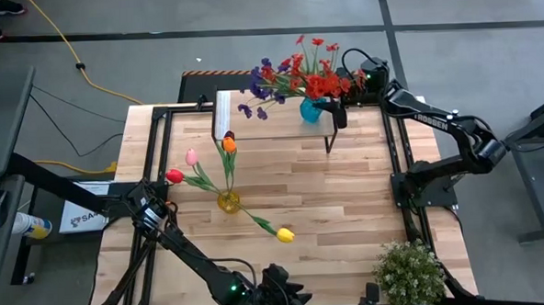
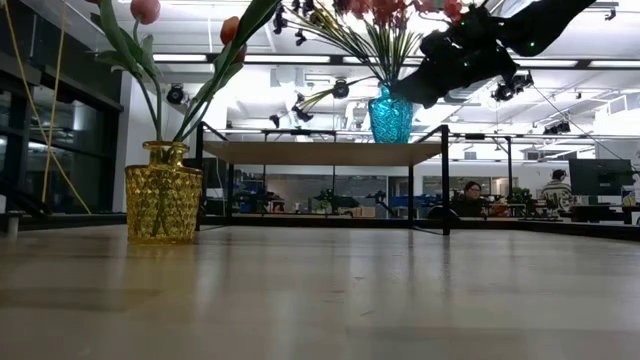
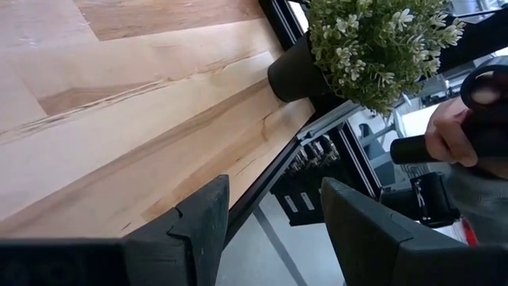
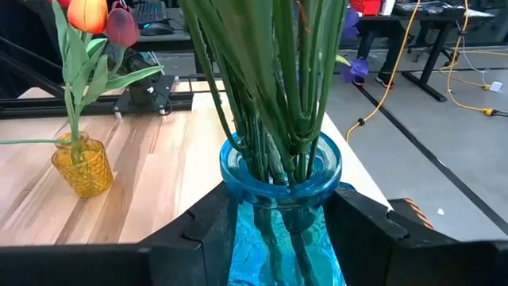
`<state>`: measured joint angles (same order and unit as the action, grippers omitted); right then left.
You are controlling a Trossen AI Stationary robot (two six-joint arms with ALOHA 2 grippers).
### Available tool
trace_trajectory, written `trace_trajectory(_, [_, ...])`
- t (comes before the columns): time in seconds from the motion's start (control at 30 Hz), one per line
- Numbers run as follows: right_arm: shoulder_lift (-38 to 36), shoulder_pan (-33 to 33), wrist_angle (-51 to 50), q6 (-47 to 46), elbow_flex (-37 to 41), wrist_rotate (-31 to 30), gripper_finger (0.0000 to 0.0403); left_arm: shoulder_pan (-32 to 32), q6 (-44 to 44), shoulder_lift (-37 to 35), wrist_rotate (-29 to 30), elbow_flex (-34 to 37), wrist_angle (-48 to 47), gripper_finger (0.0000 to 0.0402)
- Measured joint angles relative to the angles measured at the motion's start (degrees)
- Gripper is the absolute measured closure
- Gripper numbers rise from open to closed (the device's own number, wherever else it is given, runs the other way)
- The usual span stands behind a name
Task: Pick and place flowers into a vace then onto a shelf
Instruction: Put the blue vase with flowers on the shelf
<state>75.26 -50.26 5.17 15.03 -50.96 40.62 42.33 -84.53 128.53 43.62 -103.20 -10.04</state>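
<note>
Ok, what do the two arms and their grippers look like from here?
Both arms are dark, jointed links. The right arm carries white lettering and a small green light near its wrist; the left arm shows a green light too. The left gripper and right gripper each have two broad, matte black, angular fingers.

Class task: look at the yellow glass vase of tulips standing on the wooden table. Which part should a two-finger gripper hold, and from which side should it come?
Probably the yellow vase's squat body, below the rim, with the fingers coming in level from the side. It stands upright, and the tulips fan out above its mouth, so a descent from overhead would hit stems. The side facing the open tabletop looks freest.
</note>
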Motion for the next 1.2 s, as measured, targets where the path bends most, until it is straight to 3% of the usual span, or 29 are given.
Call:
trace_trajectory(0.4, [0.0, -1.2, -0.1, -1.3, 0.1, -0.2, 0.0229, 0.0, 0.0, 0.0, 0.4, 0.0, 0.0, 0.017])
trace_trajectory(0.77, [0.0, -1.9, -0.2, -2.6, 0.1, 0.7, 0.0179, 0.0, 0.0, 0.0, 0.4, 0.0, 0.0, 0.017])
trace_trajectory(1.2, [0.0, -1.9, -0.3, -3.6, 0.2, 0.8, 0.0153, -0.3, 0.0, 0.0, 0.5, 0.0, 0.0, 0.017])
